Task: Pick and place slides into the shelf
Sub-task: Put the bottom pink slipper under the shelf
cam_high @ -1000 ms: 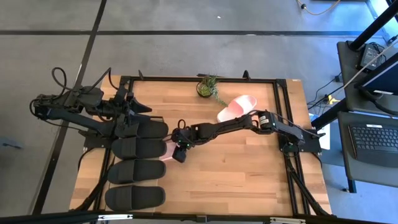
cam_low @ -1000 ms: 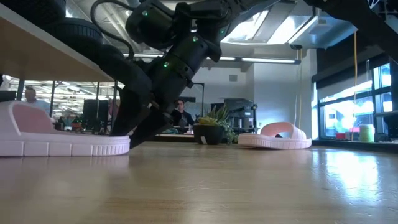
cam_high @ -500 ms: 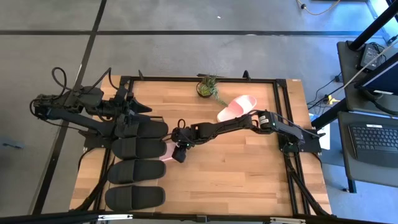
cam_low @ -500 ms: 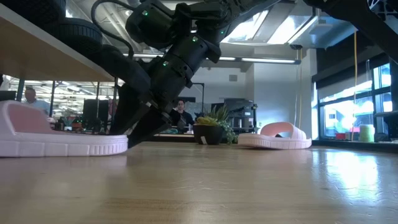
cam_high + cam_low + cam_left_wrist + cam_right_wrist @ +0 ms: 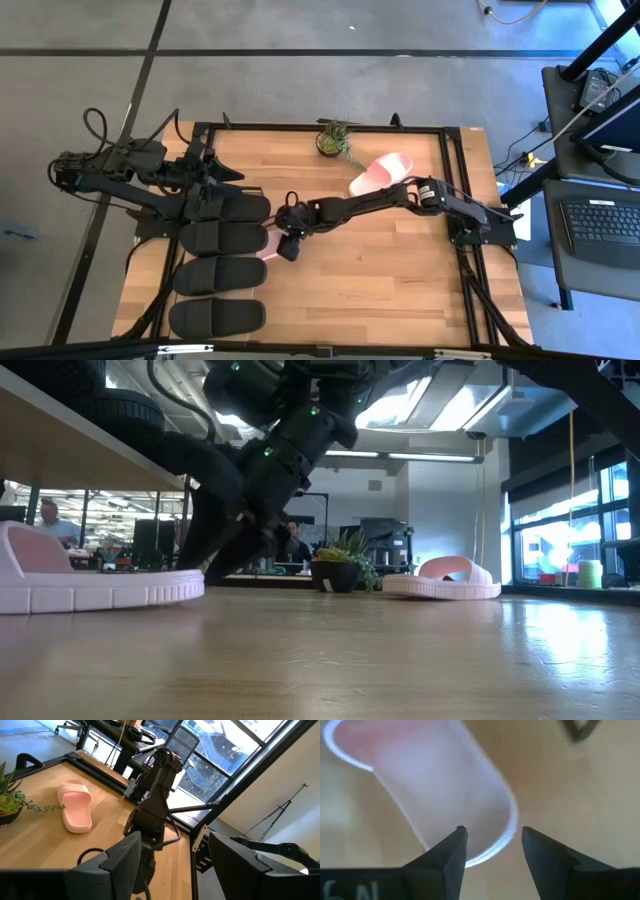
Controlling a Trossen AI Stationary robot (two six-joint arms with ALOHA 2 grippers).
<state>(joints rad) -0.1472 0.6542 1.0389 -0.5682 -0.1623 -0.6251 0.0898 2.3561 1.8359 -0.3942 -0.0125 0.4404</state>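
- Currently the right gripper (image 5: 288, 243) reaches to table centre-left, at the heel end of a pink slide (image 5: 90, 586) that pokes out from under the shelf (image 5: 70, 455); in the right wrist view its fingers (image 5: 450, 855) stand spread, the slide's rounded rim just between or below them, not pinched as far as shows.
- Judgement: fingers straddle the rim so the slide can be nudged or gripped by its edge; I can't tell contact for sure.
- Low view shows that pink slide tilted, its heel end slightly off the tabletop (image 5: 400, 270), under the shelf's plank, so it is going on the lower level since the top is full.
- Four black slides (image 5: 222, 238) lie side by side on the shelf top along the table's left side, straps lined up, toes pointing left; a tidy row likely to save room.
- Second pink slide (image 5: 381, 173) lies far-right of centre, near the potted plant (image 5: 335, 140), well apart from both grippers; not yet handled.
- Left gripper (image 5: 205, 180) hovers by the far end of the black row, jaws spread wide, holding nothing; left wrist view looks across to the right arm and the far pink slide, seems to be waiting.
- Writing: only pale blurred marks on the right gripper body in its wrist view, unreadable. No brand seen on slides or shelf.
- Room behind shows a person at a desk, far off.
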